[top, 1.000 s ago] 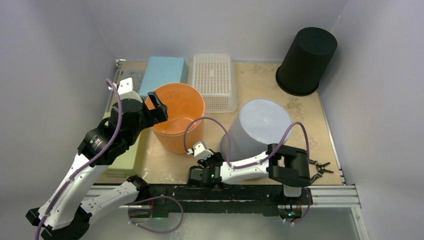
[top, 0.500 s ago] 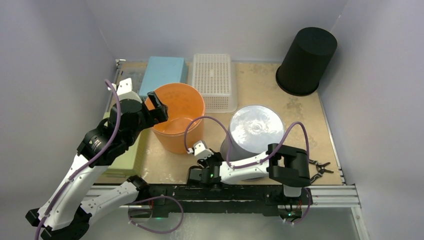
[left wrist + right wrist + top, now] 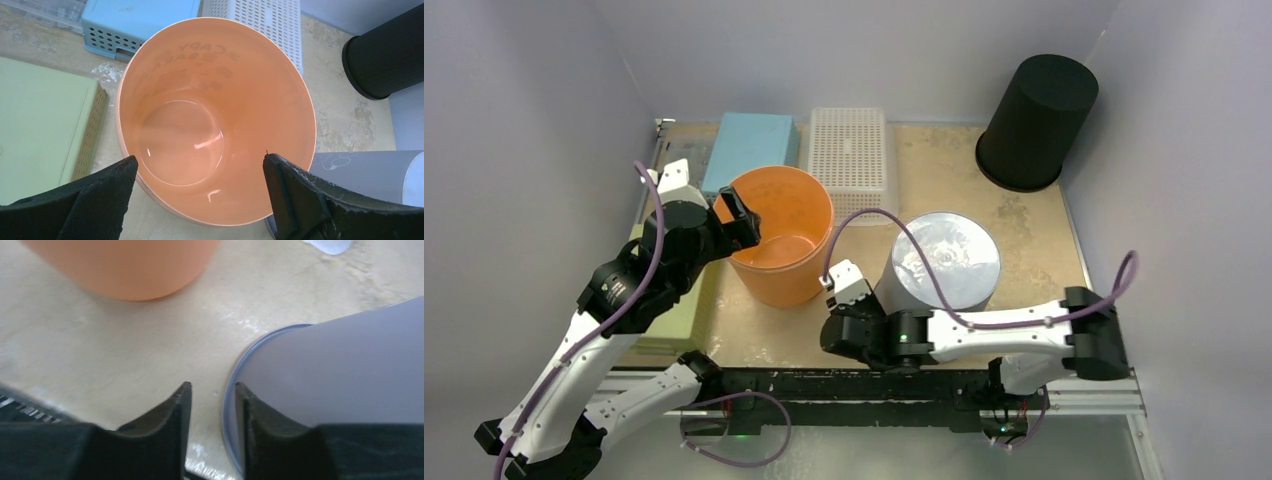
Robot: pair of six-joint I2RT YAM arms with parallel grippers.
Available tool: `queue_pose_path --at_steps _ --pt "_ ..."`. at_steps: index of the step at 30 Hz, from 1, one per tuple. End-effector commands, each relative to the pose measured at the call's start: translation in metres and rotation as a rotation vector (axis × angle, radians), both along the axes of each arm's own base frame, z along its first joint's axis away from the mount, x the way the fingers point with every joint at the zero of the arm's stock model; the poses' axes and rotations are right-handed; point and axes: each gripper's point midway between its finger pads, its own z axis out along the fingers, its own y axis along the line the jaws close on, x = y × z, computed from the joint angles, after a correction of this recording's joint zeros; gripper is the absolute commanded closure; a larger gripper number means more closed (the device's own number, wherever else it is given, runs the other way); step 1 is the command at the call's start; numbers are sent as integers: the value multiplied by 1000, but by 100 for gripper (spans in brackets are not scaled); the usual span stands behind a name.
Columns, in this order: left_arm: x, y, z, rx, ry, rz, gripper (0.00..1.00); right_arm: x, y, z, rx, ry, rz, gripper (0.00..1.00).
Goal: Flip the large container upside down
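Top external view: the right arm lies low along the table's near edge. The right gripper is slightly parted and empty, just beside the grey container, which stands mouth-down at centre-right, axis vertical. The left gripper gapes wide, empty, over the upright orange bucket.

In the top view the right arm is covering the near foot of the grey container at lower centre, and the left arm is hiding most of the green tray at the left. In the left wrist view the right edge is cutting off the black bin — and lettering on the far wall of the orange bucket is showing too faintly to read. In the right wrist view the top edge is cropping the orange bucket.
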Motion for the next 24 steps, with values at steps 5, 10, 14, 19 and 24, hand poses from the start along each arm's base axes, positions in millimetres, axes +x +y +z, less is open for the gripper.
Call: queue_pose_path --at_steps 5,10,14,19,24 --pt "0 -3 4 -36 -23 -8 5 -54 22 36 180 220 345 40" --pt "-1 -3 2 -34 -17 -11 5 -95 35 58 244 356 575 29" --pt "-2 -2 0 -31 -14 -11 5 -134 25 42 172 541 686 1" --pt "-4 1 0 -33 -17 -6 5 -140 -22 -2 -87 598 512 1" --pt "-5 1 1 -35 -18 -7 5 -133 -64 -20 -273 591 329 1"
